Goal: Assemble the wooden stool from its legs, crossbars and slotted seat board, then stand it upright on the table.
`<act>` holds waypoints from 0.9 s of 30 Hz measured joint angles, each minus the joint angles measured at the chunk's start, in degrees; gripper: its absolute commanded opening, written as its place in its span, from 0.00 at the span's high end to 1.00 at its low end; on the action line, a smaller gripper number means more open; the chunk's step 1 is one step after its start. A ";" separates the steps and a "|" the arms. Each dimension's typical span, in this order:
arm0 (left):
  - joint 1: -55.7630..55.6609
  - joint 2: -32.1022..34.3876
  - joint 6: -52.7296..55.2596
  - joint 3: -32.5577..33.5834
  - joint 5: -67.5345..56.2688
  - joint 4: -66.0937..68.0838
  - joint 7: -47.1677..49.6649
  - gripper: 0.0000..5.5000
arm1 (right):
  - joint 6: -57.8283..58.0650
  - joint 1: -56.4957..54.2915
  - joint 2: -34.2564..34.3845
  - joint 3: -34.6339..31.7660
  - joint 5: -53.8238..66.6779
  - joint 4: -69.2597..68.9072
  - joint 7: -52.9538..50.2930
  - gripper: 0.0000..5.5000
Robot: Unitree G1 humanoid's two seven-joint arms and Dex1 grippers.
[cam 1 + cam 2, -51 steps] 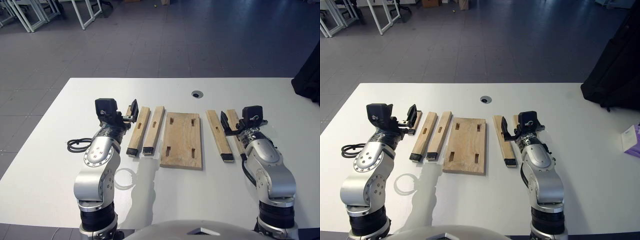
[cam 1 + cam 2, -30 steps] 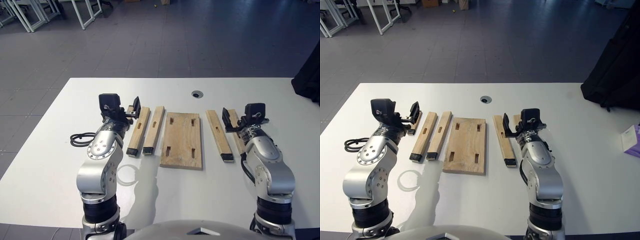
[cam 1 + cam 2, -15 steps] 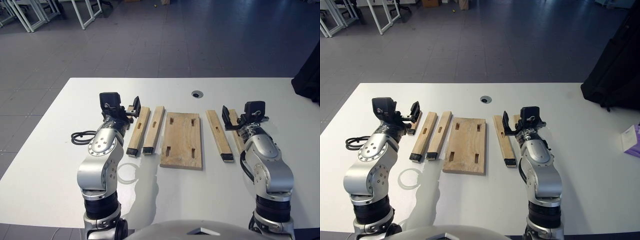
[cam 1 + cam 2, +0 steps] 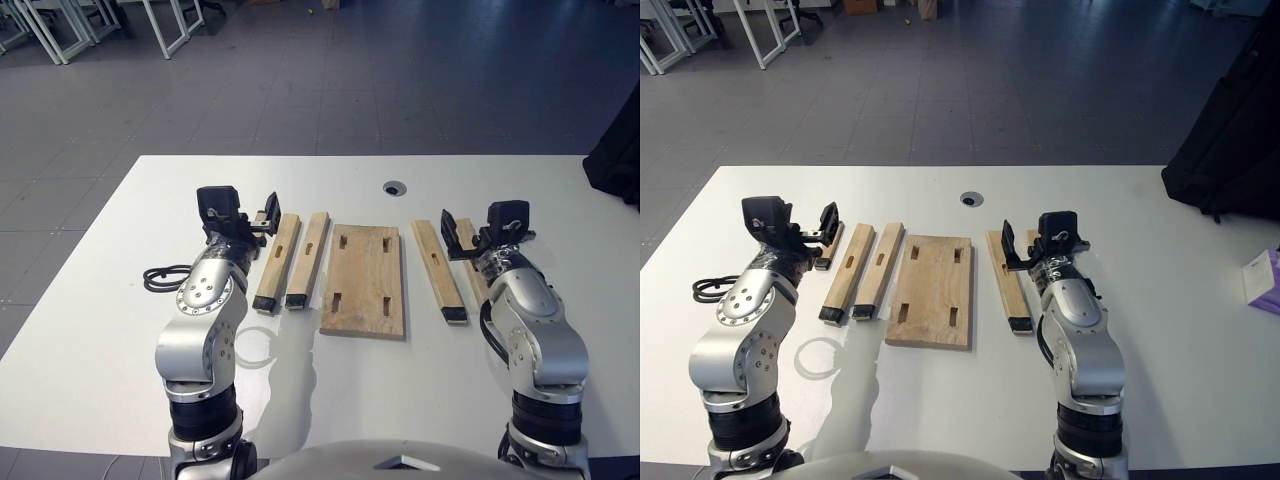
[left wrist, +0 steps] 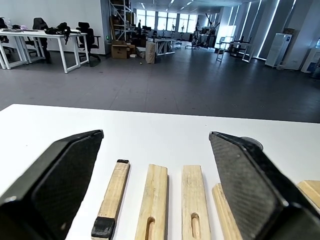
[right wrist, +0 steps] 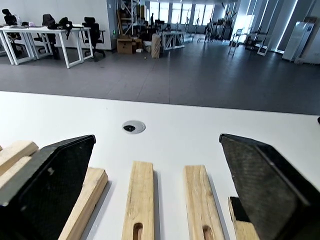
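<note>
White table [image 4: 90, 330] in an open office hall, grey tiled floor behind. We log the stool as loose parts, all lying flat. The slotted seat board [image 4: 364, 280] is at frame centre. Two slotted legs [image 4: 277, 262] with black feet lie side by side just left of it. A narrower stick [image 5: 112, 196] lies further left, by the left gripper [image 5: 155, 137]. Two more slotted pieces [image 4: 438, 270] lie right of the board, the outer one partly under the right arm.

Change over the last couple of seconds: the left gripper has crept up-frame and a little toward centre. The right gripper [image 6: 157, 137] has gone slightly up-frame. Over the last half second both are nearly still. No wood has shifted. We read this as lining up for a first pick, not a grasp; assembly has not begun.

Both grippers: fingers spread wide, nothing between the pads, held level well above the table.

Holders: the board's four slots [image 4: 342, 241] are the receptacles that matter. All four stand empty, nothing seated in them.

At left of frame there is a black cable coil [image 4: 160, 278]. A round grommet [image 4: 395, 187] sits up-frame of the board.
</note>
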 measured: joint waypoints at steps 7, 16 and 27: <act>0.73 -0.01 -0.90 -0.36 0.84 -0.04 0.13 0.29 | -0.86 0.92 0.08 -0.69 0.33 0.00 0.21 0.17; 3.56 -0.05 -0.05 0.36 0.71 -2.83 0.13 0.29 | 6.77 6.59 -11.34 -16.22 10.91 5.06 13.18 0.17; 5.33 -1.19 0.01 1.33 0.87 -4.17 0.25 0.29 | -0.92 14.18 -23.77 -16.29 9.76 20.65 25.69 0.23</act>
